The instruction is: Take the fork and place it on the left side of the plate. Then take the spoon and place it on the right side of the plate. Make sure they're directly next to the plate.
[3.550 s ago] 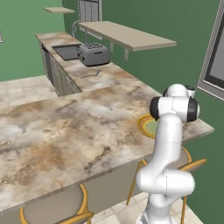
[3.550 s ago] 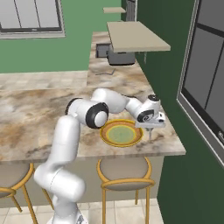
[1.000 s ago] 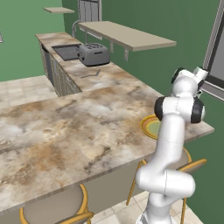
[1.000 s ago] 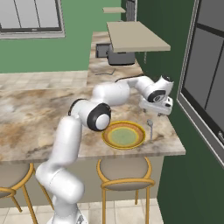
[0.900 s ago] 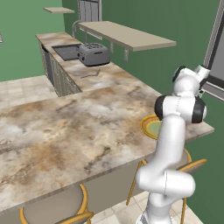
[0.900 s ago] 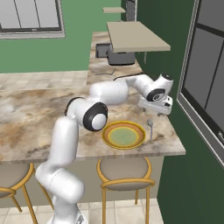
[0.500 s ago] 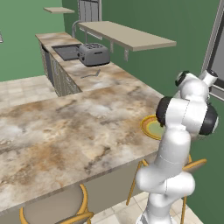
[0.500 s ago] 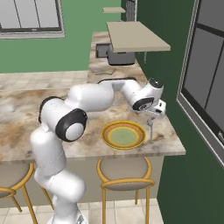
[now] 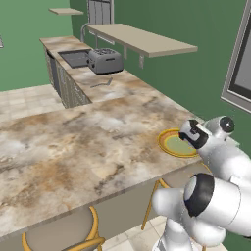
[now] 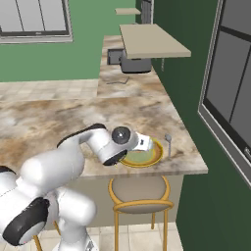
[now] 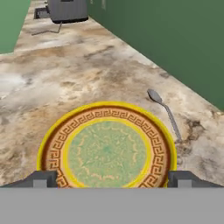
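If reckoned outward from the plate [image 11: 109, 106], found the spoon [image 11: 164, 113] just beside its right rim, flat on the counter [image 11: 87, 70], bowl pointing away and a narrow gap to the rim. Saw nothing lying left of the plate. Made out a slim grey piece far beyond the plate, close to the toaster [image 11: 68, 9]; took it for the fork [image 11: 46, 31], though too small to show tines. Found the gripper [image 11: 112, 177] low at the plate's near edge, fingers spread wide and holding nothing.

Judged the fork to be the step in hand. Would call for lifting clear of the plate first, so as not to nudge it or the spoon, then a long reach past the plate's far side, fingers set across the thin handle near its middle and pressed low to the counter. Should be laid down parallel to the spoon, close against the left rim.

Gave, in the hand view, the rim-to-spoon gap and the spread fingers. Gave, in the right base view, the arm bent low over the plate's left half.
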